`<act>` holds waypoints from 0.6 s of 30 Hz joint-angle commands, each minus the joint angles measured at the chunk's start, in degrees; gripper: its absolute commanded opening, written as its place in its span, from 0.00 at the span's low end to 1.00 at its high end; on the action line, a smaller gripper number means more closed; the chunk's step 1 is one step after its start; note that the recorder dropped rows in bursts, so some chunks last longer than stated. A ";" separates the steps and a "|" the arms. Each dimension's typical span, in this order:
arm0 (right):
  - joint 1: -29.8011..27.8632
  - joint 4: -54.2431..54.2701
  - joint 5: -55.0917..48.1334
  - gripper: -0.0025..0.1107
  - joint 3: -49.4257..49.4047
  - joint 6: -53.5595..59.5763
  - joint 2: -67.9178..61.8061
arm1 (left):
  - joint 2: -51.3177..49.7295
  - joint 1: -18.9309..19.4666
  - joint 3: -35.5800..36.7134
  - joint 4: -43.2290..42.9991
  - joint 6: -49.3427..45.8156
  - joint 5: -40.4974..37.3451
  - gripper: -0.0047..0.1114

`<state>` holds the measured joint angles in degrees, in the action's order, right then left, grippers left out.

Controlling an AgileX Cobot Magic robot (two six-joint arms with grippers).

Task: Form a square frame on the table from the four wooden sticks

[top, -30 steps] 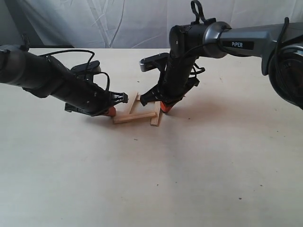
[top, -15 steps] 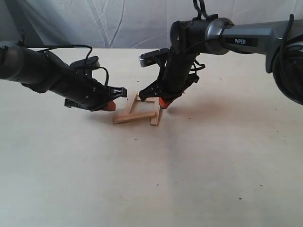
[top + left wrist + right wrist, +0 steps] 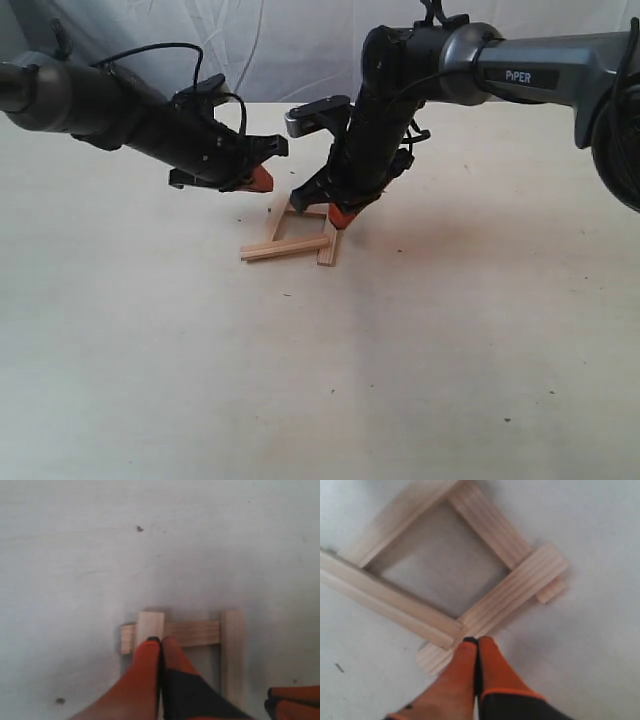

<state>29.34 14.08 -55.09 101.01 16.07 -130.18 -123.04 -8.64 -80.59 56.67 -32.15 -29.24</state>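
The square frame (image 3: pixel 327 247) of four wooden sticks (image 3: pixel 395 600) lay on the desk (image 3: pixel 420 360), ends overlapping. The right pincer (image 3: pixel 338 214), tips pressed together and empty, hung just over its right side. The left pincer (image 3: pixel 262 180), likewise pinched together on nothing, hovered up-left, apart.

The four wooden sticks (image 3: pixel 286 249) are showing pale tan, with fine straight grain lines running along their length, clearest in the right wrist view. The table (image 3: pixel 420 360) is showing pale cream, dotted with scattered small dark specks. The left gripper (image 3: pixel 262 181) and the right gripper (image 3: pixel 339 214) are both showing bright orange fingertips on black bodies. The right arm (image 3: pixel 560 68) is showing grey with white lettering. The far cloth (image 3: pixel 280 45) is showing white.
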 commanded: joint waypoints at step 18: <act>0.01 12.19 21.11 0.01 -12.87 0.81 5.32 | -6.62 0.54 -8.01 -2.77 3.11 -4.83 0.04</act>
<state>29.34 25.79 -36.85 88.46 16.48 -124.98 -129.59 -8.18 -88.15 54.17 -29.33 -34.81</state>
